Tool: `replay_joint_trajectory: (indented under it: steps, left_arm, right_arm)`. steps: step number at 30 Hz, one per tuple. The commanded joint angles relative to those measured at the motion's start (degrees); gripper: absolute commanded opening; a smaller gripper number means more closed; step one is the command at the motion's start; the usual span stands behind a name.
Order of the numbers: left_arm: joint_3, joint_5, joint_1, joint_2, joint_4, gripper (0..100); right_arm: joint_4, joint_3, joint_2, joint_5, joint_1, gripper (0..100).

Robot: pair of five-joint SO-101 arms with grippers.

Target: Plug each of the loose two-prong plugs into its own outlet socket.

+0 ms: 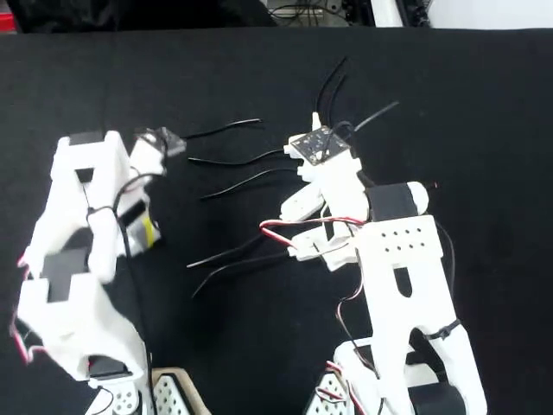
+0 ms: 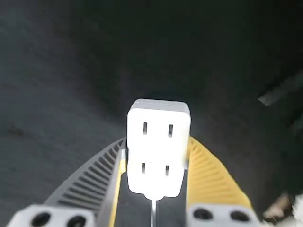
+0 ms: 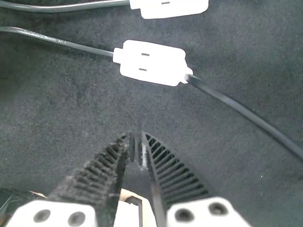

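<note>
A white socket block with two pairs of little slots sits up off the black worktop. The left end effector holds it. A grey finger presses on one side of the block and a yellow finger presses on the other side.

Another white piece with two slots lies flat on the worktop. A black cable comes out of one end, and a second black cable runs away from its other end. One more white piece lies just beyond it, also with a cable.

The right end effector hangs near the slotted piece but does not touch it. Its two black fingers are very close together, with a thin slit between them. A small pale thing shows in the slit, and I cannot tell what it is.

From above, thin black cables lie between the left arm and the right arm.
</note>
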Motion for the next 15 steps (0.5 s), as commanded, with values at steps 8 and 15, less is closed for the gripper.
replay_joint_trajectory:
  steps: [8, 15]
  left_arm:
    - [35.7, -1.6, 3.8, -36.3, -5.9, 20]
    - [42.5, -0.2, 2.9, -58.5, -5.4, 47]
  right_arm:
    - [1.3, -0.3, -0.3, -2.9, -3.3, 1.5]
    - [1.3, -0.2, -0.3, -2.9, -3.0, 1.5]
